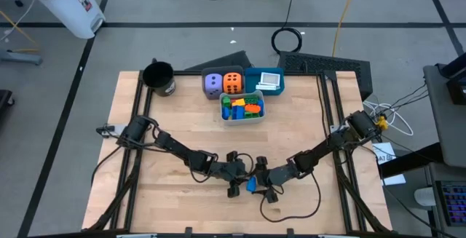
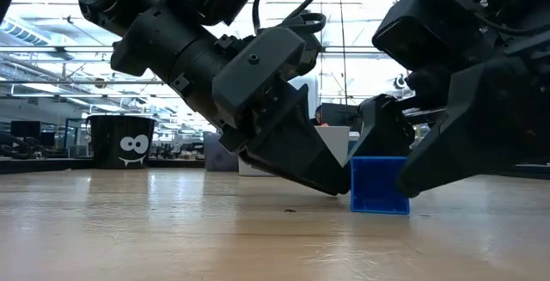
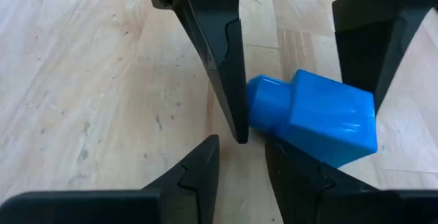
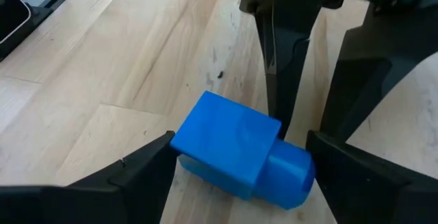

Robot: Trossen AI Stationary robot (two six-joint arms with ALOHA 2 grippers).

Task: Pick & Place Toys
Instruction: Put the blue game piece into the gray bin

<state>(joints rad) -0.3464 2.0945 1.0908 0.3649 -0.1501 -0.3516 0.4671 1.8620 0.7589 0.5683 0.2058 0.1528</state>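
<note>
A blue block (image 1: pixel 251 185) lies on its side on the wooden table near the front edge, its round stud (image 4: pixel 291 176) pointing sideways. My right gripper (image 4: pixel 239 148) comes in from the table's right, slanting down, and has the block between its fingers. My left gripper (image 3: pixel 241 166) comes in from the table's left, also slanting down. Its fingers stand a narrow gap apart with nothing between them, right beside the block. The remaining toys sit in bins at the far edge. My right gripper has the block lengthwise between its two fingers, one finger (image 3: pixel 233 107) at the stud end (image 3: pixel 256 104) and the other (image 4: pixel 147 166) at the opposite end (image 4: pixel 181 145). The fingers slant down from the table's right. The block rests on the table (image 2: pixel 378 208). My left gripper has one fingertip (image 2: pixel 339 182) against the block's side that faces the table's left (image 2: pixel 354 186). It meets the block with the finger's outer side, slanting down from the left.
At the far edge stand a grey bin (image 1: pixel 242 118) of coloured blocks, a purple die (image 1: pixel 212 84), an orange die (image 1: pixel 232 82), a blue bin (image 1: pixel 253 74) with white cards, and a black cup (image 1: pixel 159 78). Bare wood lies around both grippers.
</note>
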